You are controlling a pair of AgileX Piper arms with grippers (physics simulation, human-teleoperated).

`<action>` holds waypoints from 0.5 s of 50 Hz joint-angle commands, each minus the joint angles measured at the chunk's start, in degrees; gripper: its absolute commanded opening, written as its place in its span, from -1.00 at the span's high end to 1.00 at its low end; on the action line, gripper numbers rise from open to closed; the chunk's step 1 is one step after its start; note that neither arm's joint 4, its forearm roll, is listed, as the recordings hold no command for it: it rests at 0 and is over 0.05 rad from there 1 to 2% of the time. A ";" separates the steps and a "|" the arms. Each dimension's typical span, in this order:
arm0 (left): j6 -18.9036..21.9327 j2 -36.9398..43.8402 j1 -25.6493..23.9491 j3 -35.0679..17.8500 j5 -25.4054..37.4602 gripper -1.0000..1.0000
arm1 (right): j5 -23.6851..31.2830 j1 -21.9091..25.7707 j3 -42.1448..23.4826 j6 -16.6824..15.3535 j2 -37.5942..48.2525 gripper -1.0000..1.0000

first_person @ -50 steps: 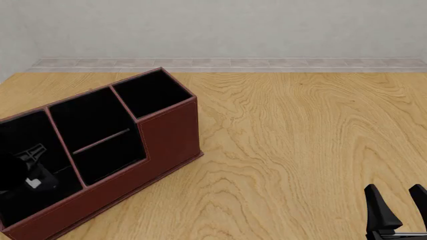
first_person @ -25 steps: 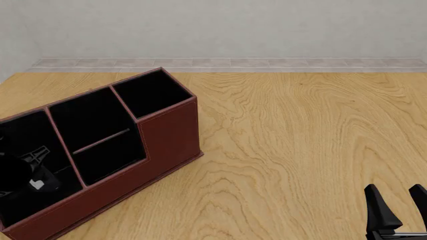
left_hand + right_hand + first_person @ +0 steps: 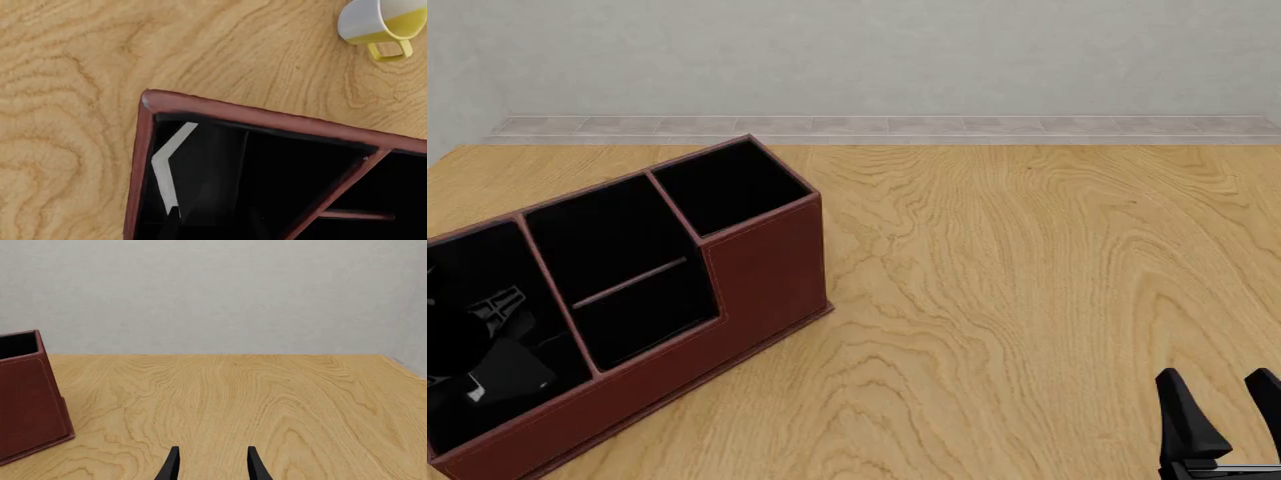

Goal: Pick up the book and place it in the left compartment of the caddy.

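Note:
The dark red-brown caddy (image 3: 763, 272) stands at the table's left, angled; it also shows in the left wrist view (image 3: 267, 118) and the right wrist view (image 3: 27, 400). The small black book (image 3: 515, 372) lies tilted inside the caddy's left compartment (image 3: 465, 268), near the low front wall. Its white page edge (image 3: 164, 170) shows in a corner of that section. My left gripper (image 3: 497, 322) hangs over this compartment, just above the book, apart from it and seemingly open; its black fingers barely show against the black lining. My right gripper (image 3: 1217, 380) is open and empty, low at the front right (image 3: 210, 454).
A white and yellow mug (image 3: 380, 22) stands upright on the table beyond the caddy's outer wall, out of the front view. The caddy's middle section (image 3: 627, 265) with its thin shelf and the small end section (image 3: 723, 185) hold nothing.
The book has dropped and tilted down toward the front wall of the left compartment, away from my left gripper. The right arm has not moved.

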 commanded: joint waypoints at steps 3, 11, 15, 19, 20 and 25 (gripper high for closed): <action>0.34 -0.51 0.07 -0.25 0.28 -1.00 | -0.10 0.00 0.12 0.04 -0.03 -1.00; 0.09 -2.38 -0.38 -0.04 1.59 -1.00 | -0.10 0.00 0.12 0.04 -0.03 -1.00; -0.12 -4.97 -0.83 -0.64 4.11 -1.00 | -0.10 0.00 0.12 0.05 -0.03 -1.00; -0.61 -7.88 -1.44 -1.24 6.67 -1.00 | -0.10 0.00 0.12 0.04 -0.02 -1.00; -0.69 -8.59 -1.55 -1.29 7.34 -1.00 | -0.09 0.01 0.12 0.03 -0.02 -1.00; -0.84 -12.64 -2.00 -2.10 11.04 -1.00 | -0.10 0.01 0.12 0.03 -0.03 -1.00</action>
